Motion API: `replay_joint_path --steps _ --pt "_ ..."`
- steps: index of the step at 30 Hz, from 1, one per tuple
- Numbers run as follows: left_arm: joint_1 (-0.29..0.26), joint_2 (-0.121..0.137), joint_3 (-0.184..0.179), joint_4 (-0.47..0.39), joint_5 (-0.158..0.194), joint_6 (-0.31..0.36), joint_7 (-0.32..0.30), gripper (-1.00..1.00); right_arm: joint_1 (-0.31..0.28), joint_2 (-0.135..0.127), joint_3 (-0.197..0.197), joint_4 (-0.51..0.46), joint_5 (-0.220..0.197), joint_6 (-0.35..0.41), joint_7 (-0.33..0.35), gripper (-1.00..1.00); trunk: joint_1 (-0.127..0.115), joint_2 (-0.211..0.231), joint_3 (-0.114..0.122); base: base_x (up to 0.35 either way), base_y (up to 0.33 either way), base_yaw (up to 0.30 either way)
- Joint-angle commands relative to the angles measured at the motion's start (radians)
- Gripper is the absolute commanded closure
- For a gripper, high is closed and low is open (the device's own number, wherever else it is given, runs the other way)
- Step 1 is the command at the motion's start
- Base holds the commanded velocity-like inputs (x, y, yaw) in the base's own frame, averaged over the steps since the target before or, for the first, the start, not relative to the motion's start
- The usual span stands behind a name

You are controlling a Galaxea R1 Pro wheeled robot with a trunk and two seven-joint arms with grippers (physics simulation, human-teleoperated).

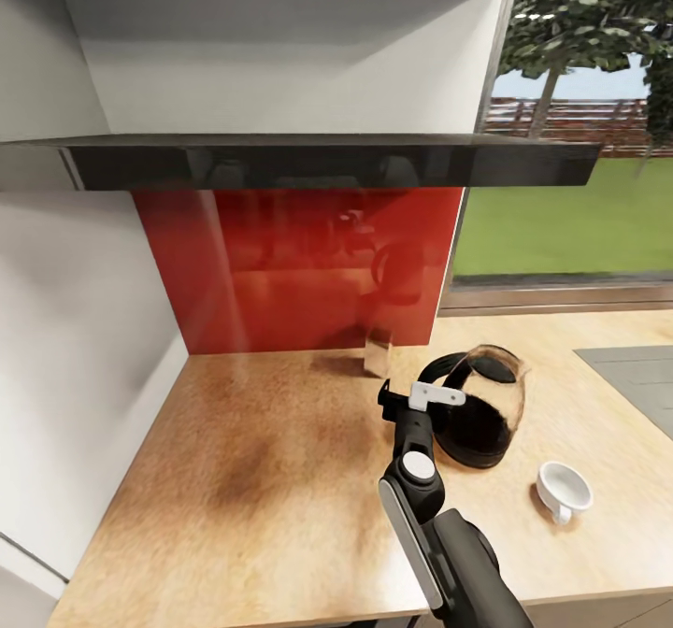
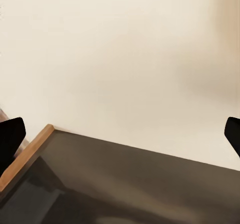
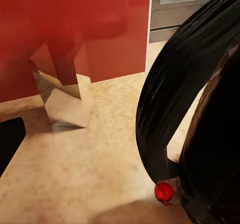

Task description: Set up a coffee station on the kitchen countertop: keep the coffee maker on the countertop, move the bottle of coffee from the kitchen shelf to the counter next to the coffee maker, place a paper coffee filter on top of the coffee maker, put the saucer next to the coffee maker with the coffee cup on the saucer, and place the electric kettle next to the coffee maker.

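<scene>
Kitchen countertop (image 1: 271, 460): beige speckled worktop, seen in the head view; red splashback (image 1: 299, 264) at 12 o'clock, window with lawn at 2 o'clock, grey sink edge (image 1: 636, 371) at 3 o'clock
Kitchen shelf (image 1: 327, 161): dark slab overhanging the splashback
Right arm (image 1: 449, 535): extended from 6 o'clock toward the kettle's handle
Electric kettle (image 1: 481, 408): glass body, black base and loop handle, stood upright on the counter right of centre; handle (image 3: 170, 99) seen close up in the right wrist view, with a red button (image 3: 163, 191) at its foot
Right gripper (image 1: 422, 399): placed at the kettle handle, touching or just beside it; whether the fingers are spread or pressed on the handle cannot be told
Left gripper (image 2: 120, 134): fingers set wide apart, nothing held; pointed at a pale wall and a dark surface
Coffee cup (image 1: 564, 491): white, at 4 o'clock of the kettle, resting directly on the counter, no saucer under it
Progress: judged early; kettle and cup are on the counter, final kettle position unsettled; coffee maker, bottle, filter and saucer remain to be dealt with
</scene>
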Motion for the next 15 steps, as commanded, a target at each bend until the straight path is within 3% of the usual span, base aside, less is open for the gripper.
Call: replay_joint_path --steps 1,15 --pt "-0.001 0.000 -0.009 0.001 0.009 0.003 0.002 -1.00 -0.001 0.000 0.001 -0.001 -0.005 0.005 -0.007 -1.00 0.001 -0.002 -0.002 0.020 -0.003 0.000" --pt "-0.001 0.000 -0.008 0.000 0.009 0.002 -0.002 -1.00 -0.001 0.000 0.002 0.002 -0.005 0.004 -0.007 -1.00 0.001 -0.002 -0.002 0.023 0.002 0.000"
